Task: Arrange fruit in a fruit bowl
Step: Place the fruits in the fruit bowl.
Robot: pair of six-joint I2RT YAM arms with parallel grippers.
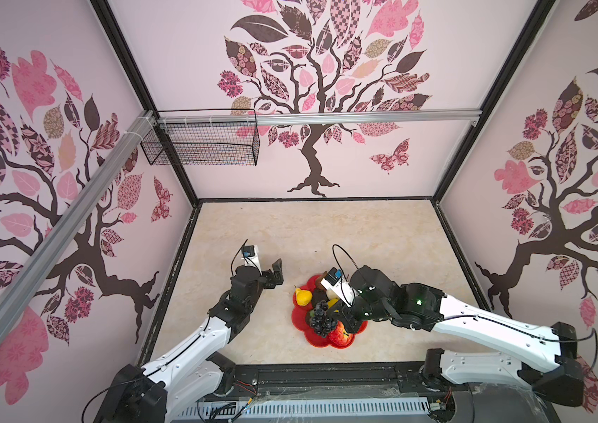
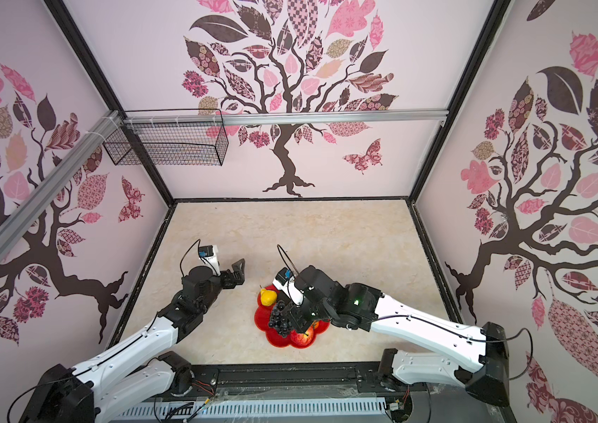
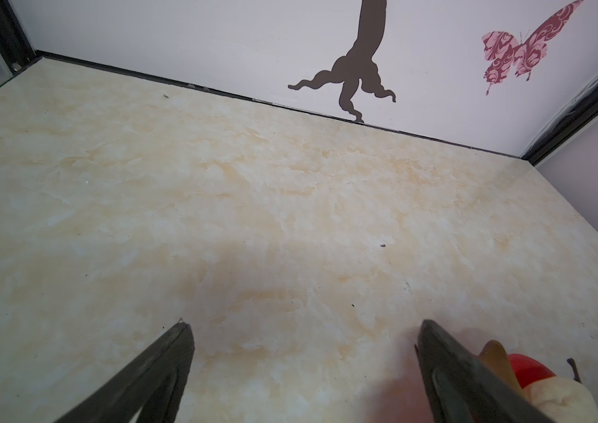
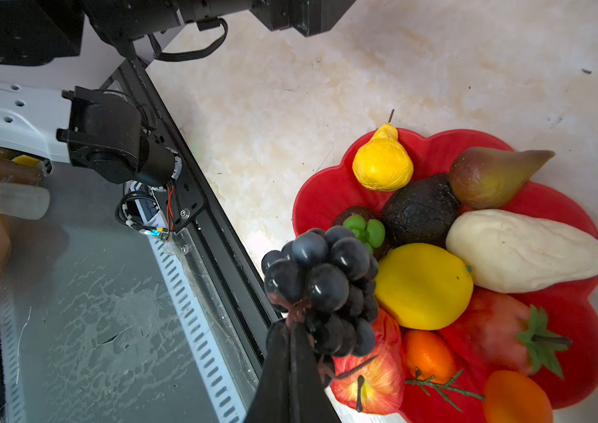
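The red scalloped fruit bowl (image 1: 299,319) (image 2: 263,319) (image 4: 321,190) (image 3: 526,364) sits near the table's front, midway between left and right. In it lie a yellow pear (image 4: 381,164), a brown pear (image 4: 491,175), an avocado (image 4: 418,212), a cream pear (image 4: 524,252), a lemon (image 4: 423,285), a strawberry (image 4: 495,329), two oranges (image 4: 429,355) and a red apple (image 4: 370,377). My right gripper (image 4: 292,326) (image 1: 338,315) is shut on the stem of the black grape bunch (image 4: 323,282) (image 1: 321,318) (image 2: 278,319), which hangs over the bowl's near edge. My left gripper (image 3: 303,326) (image 1: 276,274) (image 2: 238,271) hovers open and empty left of the bowl.
A black wire basket (image 1: 202,146) hangs on the rail at the back left. The arms' black base rail (image 1: 319,379) runs along the front edge. Patterned walls close in the marbled table (image 1: 326,234) on three sides.
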